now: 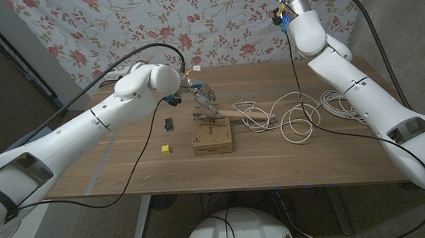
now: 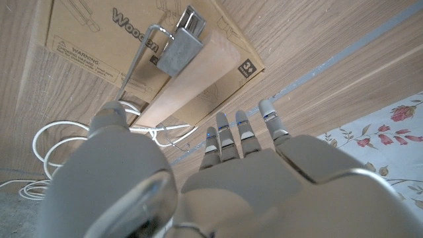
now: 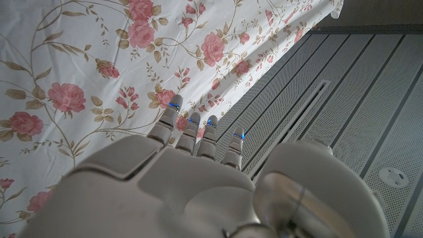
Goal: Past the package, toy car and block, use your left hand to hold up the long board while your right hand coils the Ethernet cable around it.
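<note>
The long pale wooden board (image 1: 231,114) (image 2: 192,82) lies on the table with one end on the cardboard package (image 1: 212,142) (image 2: 86,33). A grey metal piece (image 2: 178,43) sits on that end. My left hand (image 1: 201,95) (image 2: 218,172) hovers just above and behind that end, fingers stretched out, thumb apart, holding nothing. The white Ethernet cable (image 1: 297,119) (image 2: 53,145) lies in loose loops on the table past the board's other end. A small dark toy car (image 1: 169,123) and a yellow block (image 1: 166,148) sit left of the package. My right hand (image 3: 198,178) is raised high toward the curtain, fingers straight and empty.
The wooden table (image 1: 125,173) has bare room at its front and left. A flowered curtain (image 1: 211,19) hangs behind it. My right arm (image 1: 347,69) rises steeply over the table's right side, above more white cable loops (image 1: 341,104).
</note>
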